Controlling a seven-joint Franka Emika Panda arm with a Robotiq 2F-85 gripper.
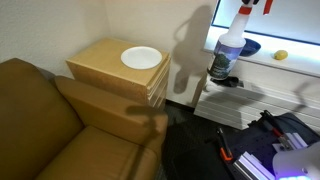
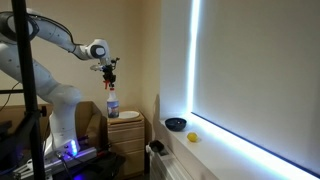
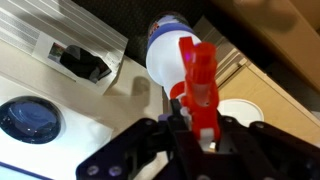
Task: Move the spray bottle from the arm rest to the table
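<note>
My gripper (image 3: 205,135) is shut on the red trigger head of the spray bottle (image 3: 172,52) and holds it hanging in the air. In an exterior view the spray bottle (image 1: 228,52) hangs at the upper right in front of the white window sill (image 1: 300,58), with the gripper (image 1: 250,6) at the top edge. In an exterior view the bottle (image 2: 112,102) hangs under the gripper (image 2: 109,70), in front of the tan side table. The brown sofa arm rest (image 1: 105,108) lies lower left, bare.
A tan wooden side table (image 1: 100,55) carries a white plate (image 1: 141,57). A dark blue bowl (image 2: 176,124) and a yellow object (image 2: 194,137) sit on the white window sill. A white radiator-like unit (image 1: 250,100) stands under the window sill. Cables and gear lie on the floor.
</note>
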